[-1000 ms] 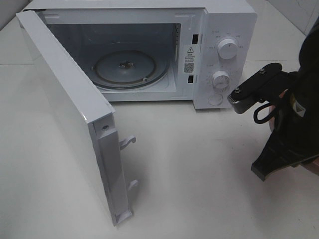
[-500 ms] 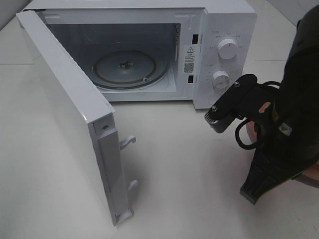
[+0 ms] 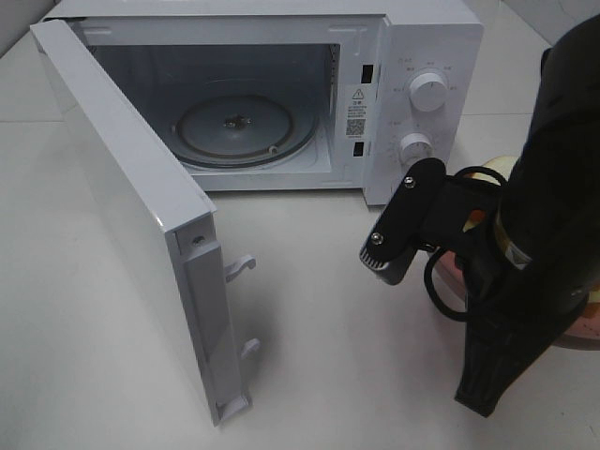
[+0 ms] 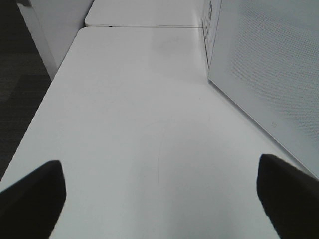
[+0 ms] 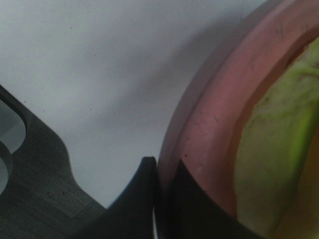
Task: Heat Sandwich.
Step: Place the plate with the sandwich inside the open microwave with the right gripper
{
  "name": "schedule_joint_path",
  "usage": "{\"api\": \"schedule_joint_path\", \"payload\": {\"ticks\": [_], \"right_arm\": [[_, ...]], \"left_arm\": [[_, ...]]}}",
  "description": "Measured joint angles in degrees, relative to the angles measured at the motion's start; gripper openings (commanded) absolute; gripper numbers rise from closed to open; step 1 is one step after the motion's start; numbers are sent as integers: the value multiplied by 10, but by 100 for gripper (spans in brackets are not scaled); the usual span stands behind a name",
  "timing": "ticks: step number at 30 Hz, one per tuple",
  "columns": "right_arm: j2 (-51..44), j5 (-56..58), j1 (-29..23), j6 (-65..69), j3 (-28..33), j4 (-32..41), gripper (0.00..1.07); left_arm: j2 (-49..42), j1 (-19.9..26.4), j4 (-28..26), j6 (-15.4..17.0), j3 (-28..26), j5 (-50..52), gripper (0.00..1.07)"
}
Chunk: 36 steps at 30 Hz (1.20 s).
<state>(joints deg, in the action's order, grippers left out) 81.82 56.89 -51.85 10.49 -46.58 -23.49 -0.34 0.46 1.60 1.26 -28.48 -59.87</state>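
My right gripper (image 5: 160, 195) is shut on the rim of the pink plate (image 5: 214, 129). The sandwich (image 5: 279, 149) lies on that plate and shows yellowish-green filling. In the exterior view the black right arm (image 3: 539, 244) covers most of the plate (image 3: 583, 330), and only a pale edge of the sandwich (image 3: 499, 166) peeks out behind it. The plate hangs to the right of the microwave's front, just below its dials. The white microwave (image 3: 431, 56) has its door (image 3: 122, 187) swung wide and its glass turntable (image 3: 239, 127) bare. My left gripper (image 4: 159, 199) is open over the table, holding nothing.
The open door juts toward the front left, with its latch hooks (image 3: 240, 266) sticking out. White table (image 3: 337, 375) lies in front of the oven. In the left wrist view the dotted door panel (image 4: 269, 64) stands beside the gripper, and the table edge (image 4: 45, 99) drops to dark floor.
My right arm has carried the plate leftward and a little nearer the front, closer to the oven's opening. The left gripper and the door have not moved.
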Motion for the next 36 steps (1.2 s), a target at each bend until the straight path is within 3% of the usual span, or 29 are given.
{"api": "schedule_joint_path", "payload": {"ticks": [36], "right_arm": [[0, -140, 0, -388, 2, -2, 1]], "left_arm": [[0, 0, 0, 0, 0, 0, 98]]}}
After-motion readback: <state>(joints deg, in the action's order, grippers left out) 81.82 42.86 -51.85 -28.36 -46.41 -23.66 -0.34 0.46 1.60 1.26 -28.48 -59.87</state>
